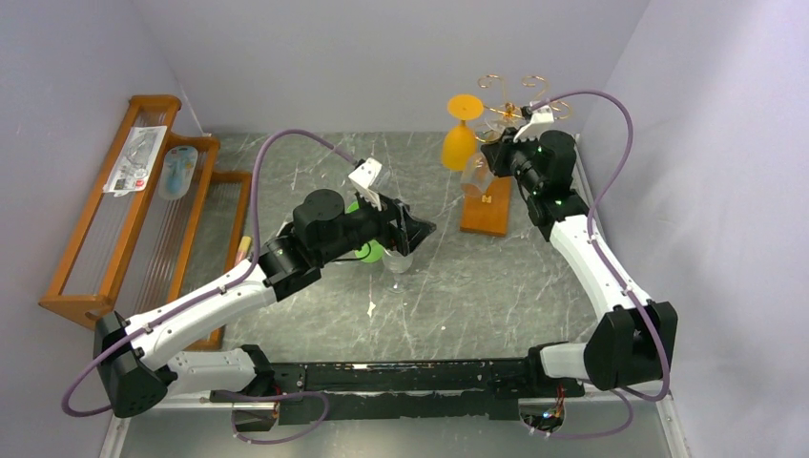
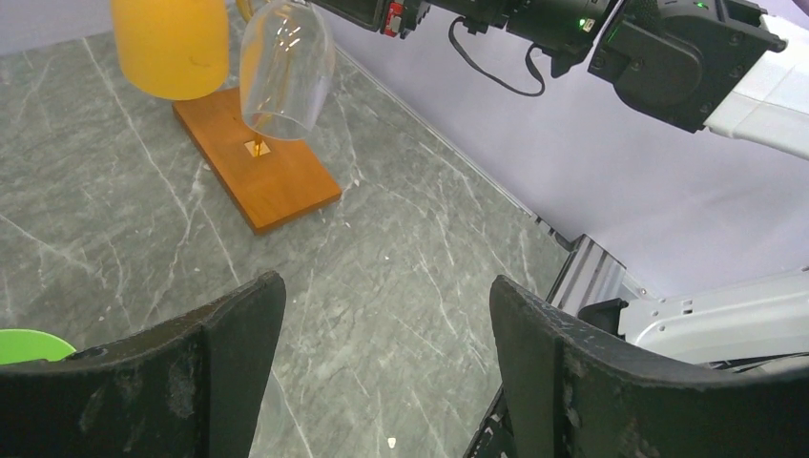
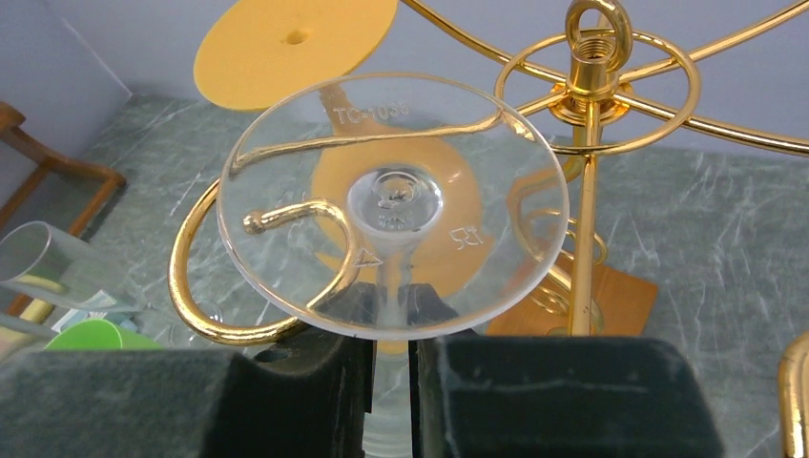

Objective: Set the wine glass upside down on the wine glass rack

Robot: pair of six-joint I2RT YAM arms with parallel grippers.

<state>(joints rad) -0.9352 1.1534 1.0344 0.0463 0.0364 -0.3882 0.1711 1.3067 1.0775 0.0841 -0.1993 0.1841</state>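
Two fingers of the right gripper (image 3: 389, 358), its arm stretched far and high, pinch the stem of the upside-down wine glass (image 3: 391, 205), its foot right at a gold curl of the wine glass rack (image 3: 584, 143), while the left gripper (image 2: 382, 363), arm bent, is wide and empty.

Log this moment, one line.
right gripper: shut on stem of clear inverted wine glass | foot at curled arm of gold wire rack | left gripper: open

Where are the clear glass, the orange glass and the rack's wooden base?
Clear glass (image 3: 392, 202): right wrist view, middle of its round foot.
Orange glass (image 1: 459, 146): top view, its bowl.
Rack base (image 2: 277, 186): left wrist view, its top face.
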